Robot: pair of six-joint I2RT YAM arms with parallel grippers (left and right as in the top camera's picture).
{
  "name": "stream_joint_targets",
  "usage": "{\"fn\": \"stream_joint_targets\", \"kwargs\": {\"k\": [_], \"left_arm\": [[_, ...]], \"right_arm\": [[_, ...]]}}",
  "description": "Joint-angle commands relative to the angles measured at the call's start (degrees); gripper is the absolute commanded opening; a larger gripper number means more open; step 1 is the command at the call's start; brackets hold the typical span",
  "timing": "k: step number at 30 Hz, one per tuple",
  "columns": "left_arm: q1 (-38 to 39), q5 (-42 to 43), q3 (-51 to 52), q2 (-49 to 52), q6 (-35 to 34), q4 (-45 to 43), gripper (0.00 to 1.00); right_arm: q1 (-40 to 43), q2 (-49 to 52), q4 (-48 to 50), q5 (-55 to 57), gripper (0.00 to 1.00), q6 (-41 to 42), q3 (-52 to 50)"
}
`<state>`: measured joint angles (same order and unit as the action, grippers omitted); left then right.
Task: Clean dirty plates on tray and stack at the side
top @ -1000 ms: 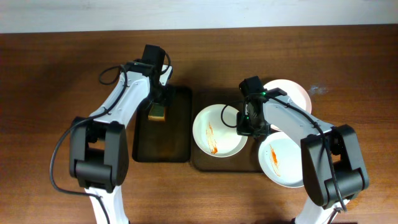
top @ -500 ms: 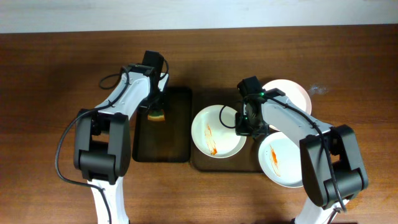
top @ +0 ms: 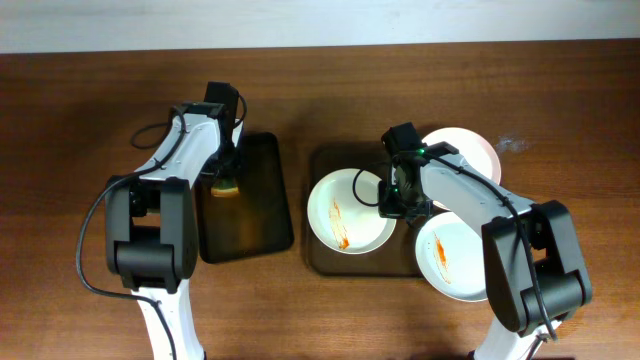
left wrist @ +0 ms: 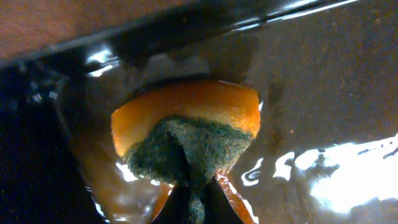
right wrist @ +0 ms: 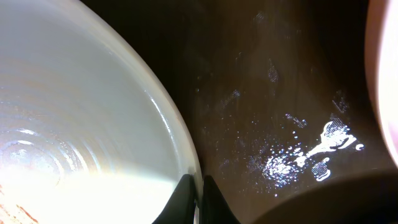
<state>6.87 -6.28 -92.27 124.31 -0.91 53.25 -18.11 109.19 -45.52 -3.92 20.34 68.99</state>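
Three white plates show in the overhead view. The left plate (top: 350,210) has an orange-red streak and lies on the dark brown tray (top: 335,160). A plain plate (top: 468,150) sits at the upper right, and a streaked one (top: 455,258) at the lower right. My right gripper (top: 392,205) is shut on the left plate's right rim; in the right wrist view the fingertips (right wrist: 198,186) pinch the rim of this plate (right wrist: 81,112) over the tray (right wrist: 267,93). My left gripper (top: 225,178) is shut on an orange and green sponge (left wrist: 186,124), its own tips (left wrist: 196,202) pinching the green pad.
The sponge (top: 225,187) rests on a narrower black tray (top: 250,215), which lies slightly tilted left of the brown tray. Brown tabletop (top: 80,120) surrounds both trays. The edge of another plate (right wrist: 388,74) shows at the right of the right wrist view.
My left gripper has shut on the sponge and shifted left; the black tray slid left with it and turned a little. The right arm and the plates have not moved.
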Motion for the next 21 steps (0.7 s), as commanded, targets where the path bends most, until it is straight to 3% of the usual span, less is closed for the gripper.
{"fn": "stream_joint_targets", "kwargs": {"k": [1, 5, 10, 12, 13, 15, 21], "left_arm": [[0.48, 12.74, 0.83, 2.1, -9.18, 1.79, 0.0], [0.46, 16.09, -0.7, 2.1, -11.06, 4.37, 0.0], [0.59, 15.32, -14.6, 2.1, -8.39, 14.53, 0.0], [0.94, 15.58, -15.47, 2.1, -8.46, 16.57, 0.0], [1.33, 15.76, -15.47, 2.1, -8.46, 17.33, 0.0], [2.34, 15.69, -15.45, 2.1, -8.46, 17.9, 0.02], [2.62, 13.44, -14.38, 2.12, -8.48, 17.05, 0.07]], "right_arm": [[-1.11, 2.21, 0.04, 1.38, 0.04, -0.61, -1.77], [-1.11, 2.21, 0.11, 1.38, 0.04, -0.61, -1.77], [-1.11, 2.21, 0.11, 1.38, 0.04, -0.61, -1.77], [-1.11, 2.21, 0.2, 1.38, 0.11, -1.07, -1.77], [-1.11, 2.21, 0.31, 1.36, 0.23, -1.07, -1.77], [-1.11, 2.21, 0.35, 1.36, 0.3, -1.07, -1.77], [-1.11, 2.21, 0.09, 1.11, 0.34, -1.75, -1.77]]}}
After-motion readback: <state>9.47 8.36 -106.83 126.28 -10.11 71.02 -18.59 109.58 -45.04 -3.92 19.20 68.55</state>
